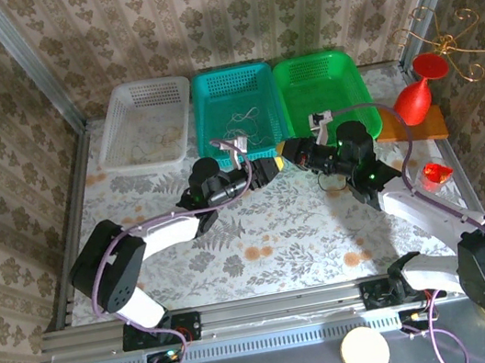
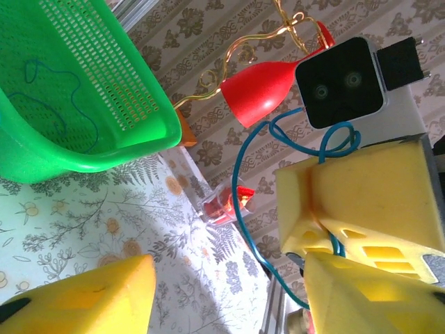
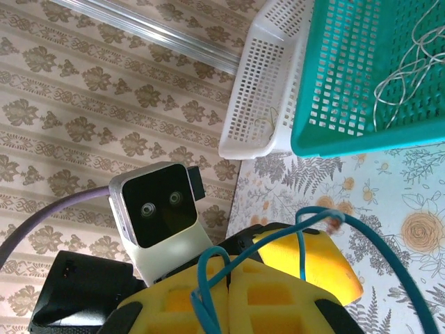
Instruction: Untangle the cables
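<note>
Where the two arms meet: over the floral table (image 1: 261, 234), just in front of the teal basket (image 1: 229, 74) and the green basket (image 1: 311, 60).
Jaws, left gripper (image 1: 273, 166): yellow fingers spread well apart; in the left wrist view nothing is pinched between them.
Jaws, right gripper (image 1: 300, 149): yellow fingers pressed together, pinching the blue cable (image 2: 236, 174) at the seam between them.
Routing of the blue cable: it exits the right gripper's seam, forms a small loop at the fingertips and one wide arc, then runs down close beside one left finger. Whether it touches that finger cannot be determined.
Free end of the blue cable: a bare, frayed tip, seen above a left fingertip in the right wrist view.
Spacing of the grippers: tips facing each other, near.
Contents, teal basket: whitish cords (image 3: 407, 62) in a loose tangle on its floor.
Contents, white basket (image 1: 147, 86): tan cords (image 1: 148, 144) in a small heap.
Contents, green basket: a thin blue cord (image 2: 59, 111) curled against its wall.
</note>
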`<state>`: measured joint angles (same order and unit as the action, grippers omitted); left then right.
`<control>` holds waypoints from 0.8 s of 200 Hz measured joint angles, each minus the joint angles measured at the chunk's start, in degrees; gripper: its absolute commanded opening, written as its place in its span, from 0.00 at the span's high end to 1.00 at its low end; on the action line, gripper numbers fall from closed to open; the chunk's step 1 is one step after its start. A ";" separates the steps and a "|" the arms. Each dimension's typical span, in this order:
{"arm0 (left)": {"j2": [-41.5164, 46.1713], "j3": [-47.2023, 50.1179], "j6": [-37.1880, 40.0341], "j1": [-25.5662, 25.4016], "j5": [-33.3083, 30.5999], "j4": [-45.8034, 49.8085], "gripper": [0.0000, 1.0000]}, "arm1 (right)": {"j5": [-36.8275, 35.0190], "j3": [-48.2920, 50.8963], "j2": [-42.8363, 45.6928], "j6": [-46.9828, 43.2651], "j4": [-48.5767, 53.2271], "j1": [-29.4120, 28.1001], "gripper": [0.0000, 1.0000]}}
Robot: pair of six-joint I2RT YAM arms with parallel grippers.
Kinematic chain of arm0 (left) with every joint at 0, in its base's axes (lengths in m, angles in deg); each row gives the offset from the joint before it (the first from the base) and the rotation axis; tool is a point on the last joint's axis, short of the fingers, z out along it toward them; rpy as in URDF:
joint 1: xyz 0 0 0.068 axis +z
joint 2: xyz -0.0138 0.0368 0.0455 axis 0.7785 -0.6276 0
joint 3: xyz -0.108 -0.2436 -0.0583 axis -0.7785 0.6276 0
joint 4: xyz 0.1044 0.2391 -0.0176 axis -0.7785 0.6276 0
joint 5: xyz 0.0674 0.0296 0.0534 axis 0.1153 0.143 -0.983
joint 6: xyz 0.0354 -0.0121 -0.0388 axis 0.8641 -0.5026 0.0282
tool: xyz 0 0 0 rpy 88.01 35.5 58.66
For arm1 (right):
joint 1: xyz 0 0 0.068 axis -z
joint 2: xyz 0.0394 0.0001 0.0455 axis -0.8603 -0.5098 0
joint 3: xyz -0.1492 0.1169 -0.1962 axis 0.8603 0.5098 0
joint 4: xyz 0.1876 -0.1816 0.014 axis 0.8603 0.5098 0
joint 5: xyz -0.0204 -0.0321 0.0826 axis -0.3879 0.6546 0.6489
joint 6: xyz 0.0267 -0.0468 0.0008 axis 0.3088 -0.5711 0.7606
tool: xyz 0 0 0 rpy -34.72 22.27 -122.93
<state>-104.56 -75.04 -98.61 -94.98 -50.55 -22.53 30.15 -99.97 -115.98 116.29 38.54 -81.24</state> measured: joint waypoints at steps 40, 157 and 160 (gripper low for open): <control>-0.15 0.96 -1.38 0.20 -0.35 -4.50 0.52 | 0.70 0.07 0.07 -0.33 -0.59 1.20 1.00; 10.03 4.72 -6.32 12.66 6.12 -5.88 0.39 | 32.74 -4.81 -4.39 -11.82 -6.60 7.82 1.00; 10.03 4.70 -6.56 12.81 6.47 -6.03 0.39 | 33.18 -5.07 -4.42 -12.15 -6.56 7.58 1.00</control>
<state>-94.53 -70.34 -105.17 -82.17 -44.08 -28.56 63.33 -105.04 -120.40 104.14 31.99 -73.66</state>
